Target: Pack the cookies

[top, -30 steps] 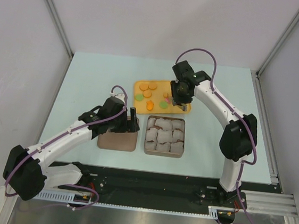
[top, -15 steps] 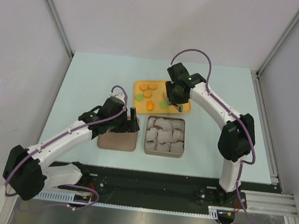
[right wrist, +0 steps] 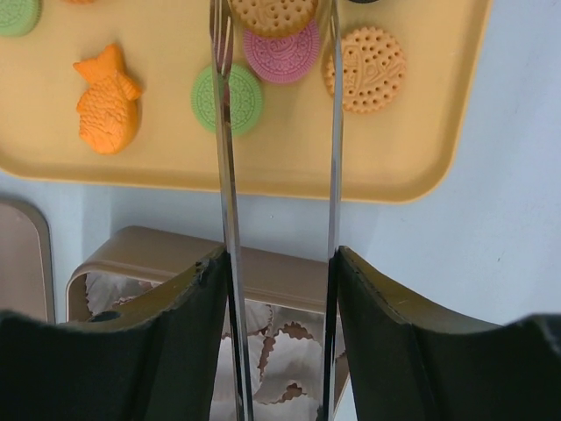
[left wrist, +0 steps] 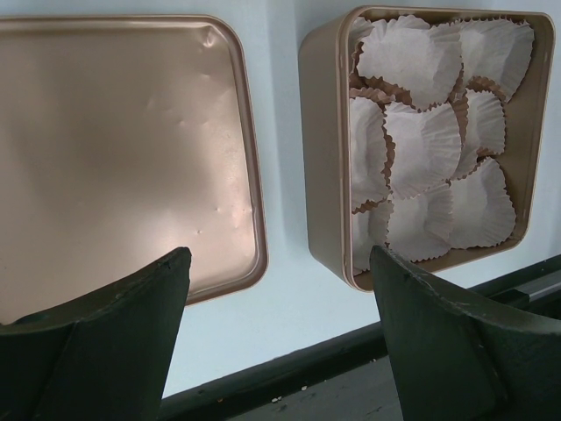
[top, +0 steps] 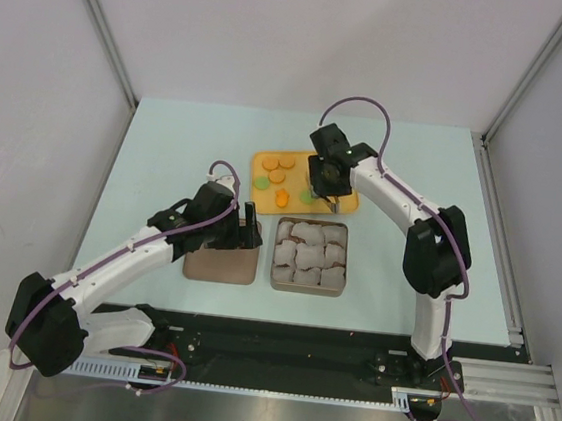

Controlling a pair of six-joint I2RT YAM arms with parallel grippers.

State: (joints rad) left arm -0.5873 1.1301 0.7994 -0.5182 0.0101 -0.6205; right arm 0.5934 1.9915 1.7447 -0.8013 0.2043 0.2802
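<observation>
The cookies lie on a yellow tray (top: 347,205): round orange ones (top: 278,168), green (right wrist: 226,98), pink (right wrist: 282,54), an orange round one (right wrist: 364,68) and an orange fish-like shape (right wrist: 107,98). My right gripper (top: 327,180) (right wrist: 280,256) is part open, holding metal tongs (right wrist: 224,175) above the tray. The tong blades stand on either side of an orange round cookie (right wrist: 273,13) at the view's top edge. My left gripper (top: 247,219) (left wrist: 276,289) is open and empty, over the gap between the lid and the tin.
A gold tin (top: 277,270) (left wrist: 323,175) filled with white paper cups (left wrist: 421,149) sits in front of the tray. Its flat gold lid (top: 221,263) (left wrist: 123,149) lies to its left. The table's dark front rail (left wrist: 289,368) is near.
My right gripper with the tongs has moved left over the tray, toward its middle. The left arm has not moved.
</observation>
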